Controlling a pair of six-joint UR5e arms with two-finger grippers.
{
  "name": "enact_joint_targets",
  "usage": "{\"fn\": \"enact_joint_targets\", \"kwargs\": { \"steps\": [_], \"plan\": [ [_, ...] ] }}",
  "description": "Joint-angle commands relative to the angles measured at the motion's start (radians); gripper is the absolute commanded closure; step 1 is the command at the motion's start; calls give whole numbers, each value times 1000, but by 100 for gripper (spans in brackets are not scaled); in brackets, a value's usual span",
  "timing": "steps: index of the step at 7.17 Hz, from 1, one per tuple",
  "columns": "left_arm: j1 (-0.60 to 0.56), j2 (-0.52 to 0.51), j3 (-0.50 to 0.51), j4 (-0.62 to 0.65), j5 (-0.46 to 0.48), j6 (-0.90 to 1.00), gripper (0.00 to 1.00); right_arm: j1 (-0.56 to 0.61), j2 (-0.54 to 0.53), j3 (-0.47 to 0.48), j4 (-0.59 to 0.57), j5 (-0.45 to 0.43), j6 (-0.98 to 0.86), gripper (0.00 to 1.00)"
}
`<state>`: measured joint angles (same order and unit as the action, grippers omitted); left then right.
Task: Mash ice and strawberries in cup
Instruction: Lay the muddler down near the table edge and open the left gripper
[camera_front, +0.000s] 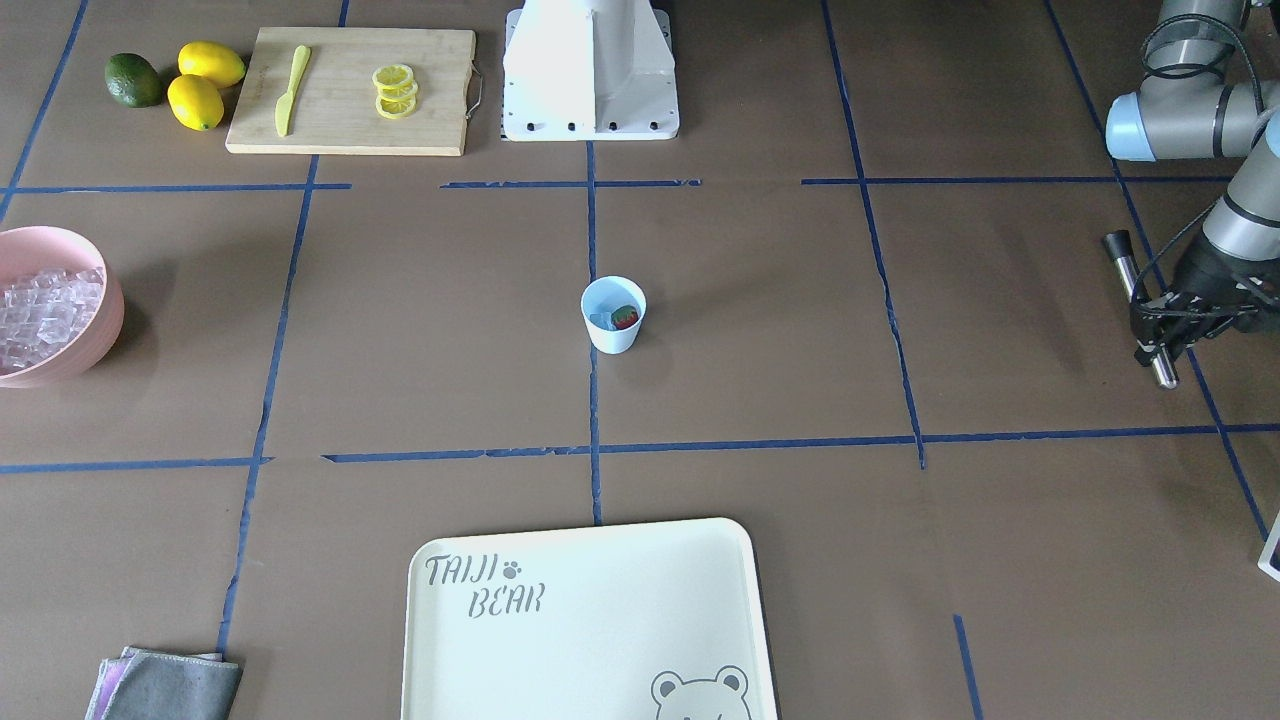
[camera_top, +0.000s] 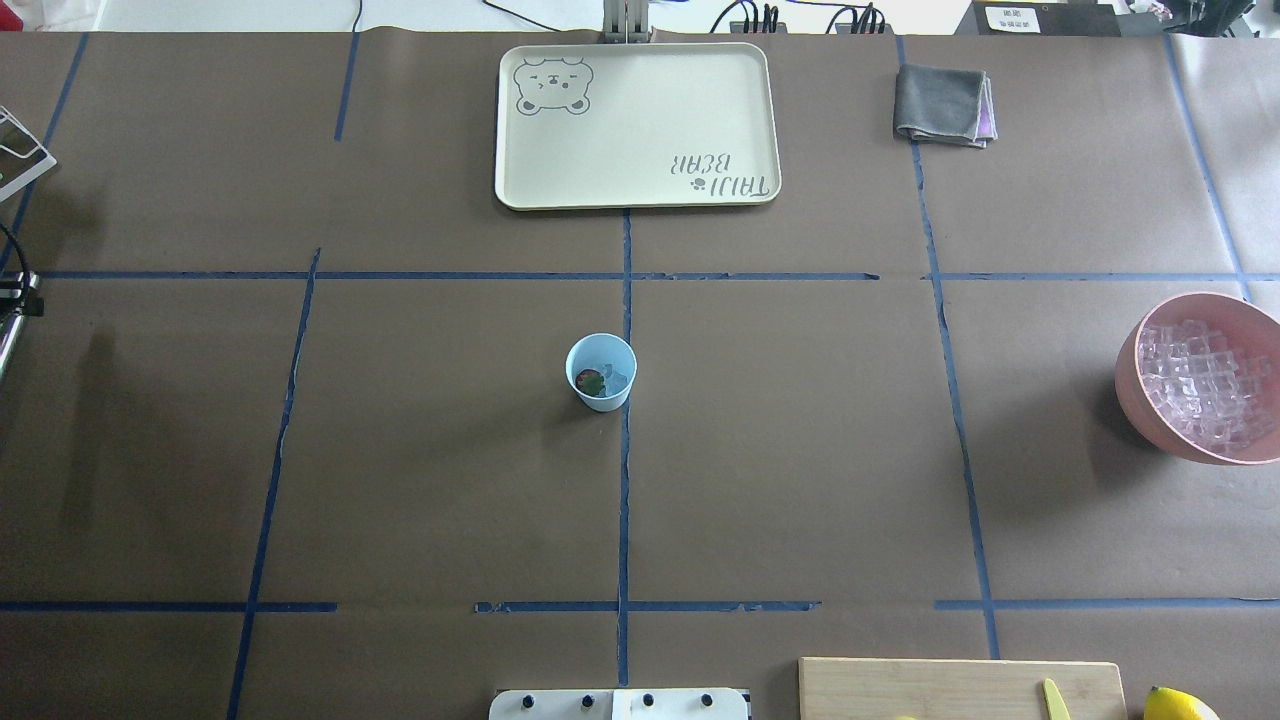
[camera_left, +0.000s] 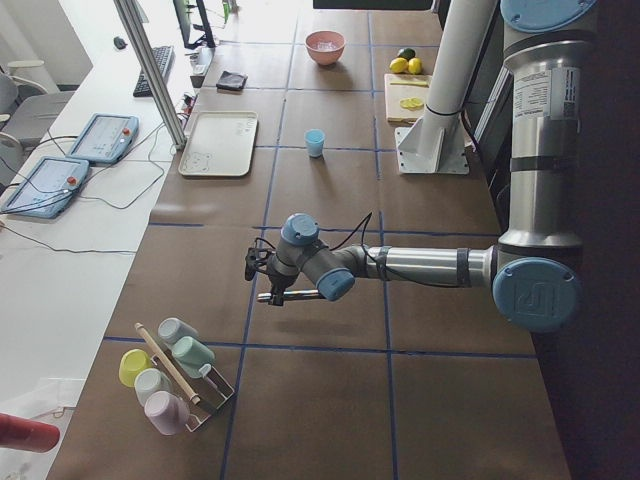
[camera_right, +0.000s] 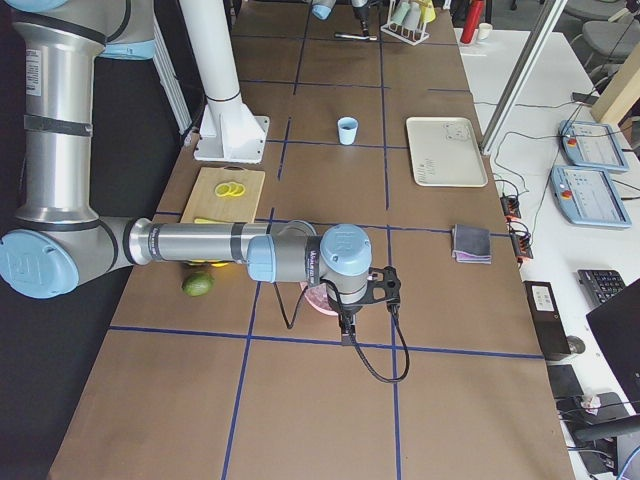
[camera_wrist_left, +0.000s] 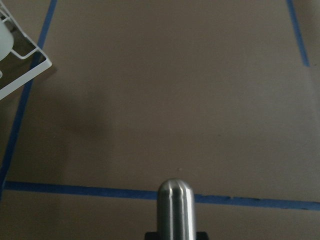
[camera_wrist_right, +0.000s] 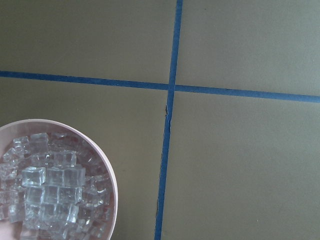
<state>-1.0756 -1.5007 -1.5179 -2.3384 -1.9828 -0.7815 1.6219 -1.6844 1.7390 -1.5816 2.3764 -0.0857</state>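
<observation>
Left jaws grip a steel muddler (camera_front: 1128, 272); we note the cup (camera_front: 613, 314), strawberry (camera_front: 626, 317) inside, well apart from them. Right jaws beside the pink bowl (camera_front: 108, 318) of ice (camera_front: 45, 310): state, we cannot tell.

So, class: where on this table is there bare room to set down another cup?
Free: the bare table between cup and bowl, and between cup and tray. Also bare from the cup to the left fingers, shut on a pestle. Crowded: the corner with board and lemons.

Cup (camera_front: 612, 342) white outside, lt blue inside; strawberry (camera_front: 626, 317) red; ice (camera_front: 45, 308) clear; bowl (camera_front: 108, 318) pink; rod (camera_front: 1132, 280) silver.
</observation>
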Motion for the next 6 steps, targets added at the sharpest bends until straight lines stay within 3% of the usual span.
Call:
{"fn": "enact_joint_targets", "kwargs": {
  "steps": [1, 2, 6],
  "plan": [
    [0, 25, 73, -56, 1, 103, 100, -1, 0, 1, 3, 0, 0, 1],
    [2, 19, 115, -93, 1, 99, 100, -1, 2, 1, 5, -2, -2, 1],
    [-1, 5, 94, -84, -4, 91, 100, -2, 9, -1, 3, -3, -2, 1]
  ]
}}
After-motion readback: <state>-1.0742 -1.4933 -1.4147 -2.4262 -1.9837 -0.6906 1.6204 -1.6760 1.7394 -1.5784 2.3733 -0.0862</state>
